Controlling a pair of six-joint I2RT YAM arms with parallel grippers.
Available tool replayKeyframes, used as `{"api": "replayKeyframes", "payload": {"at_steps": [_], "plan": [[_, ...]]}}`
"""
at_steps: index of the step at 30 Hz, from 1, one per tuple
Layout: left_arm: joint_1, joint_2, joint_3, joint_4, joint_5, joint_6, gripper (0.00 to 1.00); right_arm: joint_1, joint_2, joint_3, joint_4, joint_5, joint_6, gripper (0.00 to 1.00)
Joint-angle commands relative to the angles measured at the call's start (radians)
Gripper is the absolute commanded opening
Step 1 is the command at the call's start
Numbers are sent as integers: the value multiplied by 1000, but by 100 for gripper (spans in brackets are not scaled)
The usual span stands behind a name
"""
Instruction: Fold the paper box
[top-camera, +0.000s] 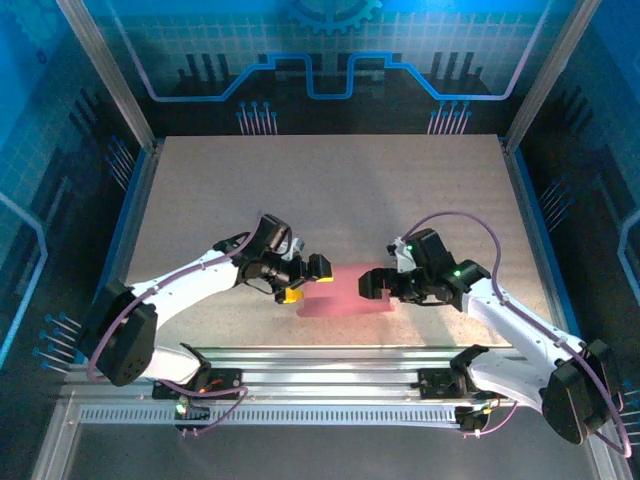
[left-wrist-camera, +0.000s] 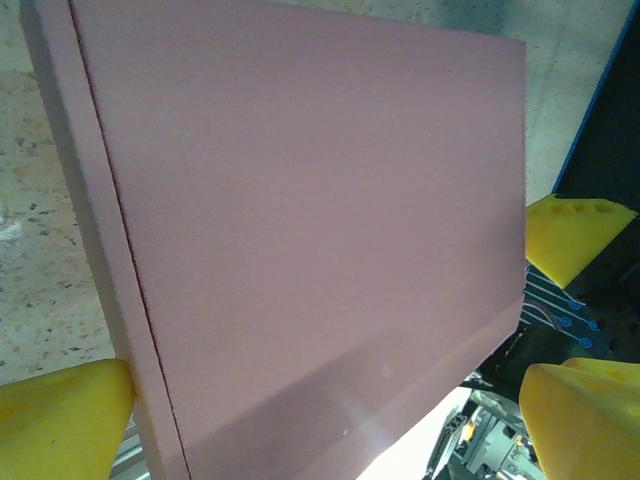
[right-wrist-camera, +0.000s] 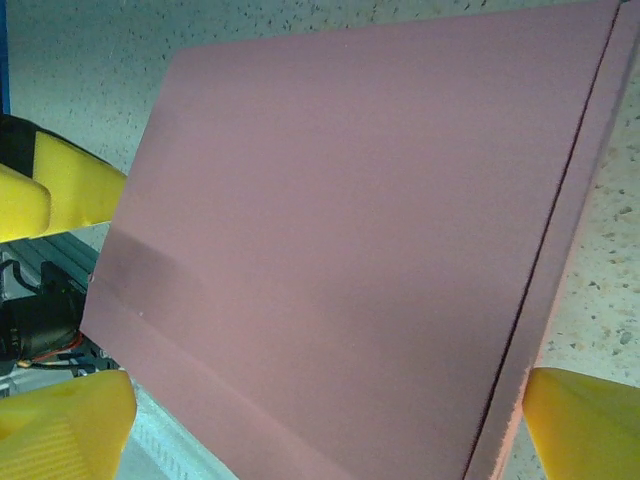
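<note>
The paper box (top-camera: 345, 294) is a pink rectangle raised above the speckled table near its front edge, between my two arms. My left gripper (top-camera: 306, 280) is open at the box's left end. In the left wrist view the pink box (left-wrist-camera: 300, 220) spans the space between my yellow fingers (left-wrist-camera: 60, 415), and a dark crease sets off a narrow strip along one side. My right gripper (top-camera: 380, 287) is open at the box's right end. Its wrist view shows the box (right-wrist-camera: 340, 230) between its own yellow fingers (right-wrist-camera: 585, 420), with the same creased strip.
The table (top-camera: 330, 190) stretches bare behind the box. An aluminium rail (top-camera: 330, 385) runs along the near edge just in front of it. Metal frame posts (top-camera: 105, 70) and blue panels close in the sides and back.
</note>
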Motion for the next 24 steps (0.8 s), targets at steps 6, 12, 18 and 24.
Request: {"api": "replayKeyframes", "payload": {"at_steps": [6,12,18,24], "plan": [[21,-45,45,16,96,-60,99,-31,-38,51,-26,-24,64,100],[33,-59,39,23,95,-79,100,-44,-46,61,-33,-23,76,100],[48,-71,32,62,108,-113,99,-59,-52,71,-36,-32,88,100],[56,-59,27,68,109,-125,99,-66,-52,89,-60,-31,82,100]]}}
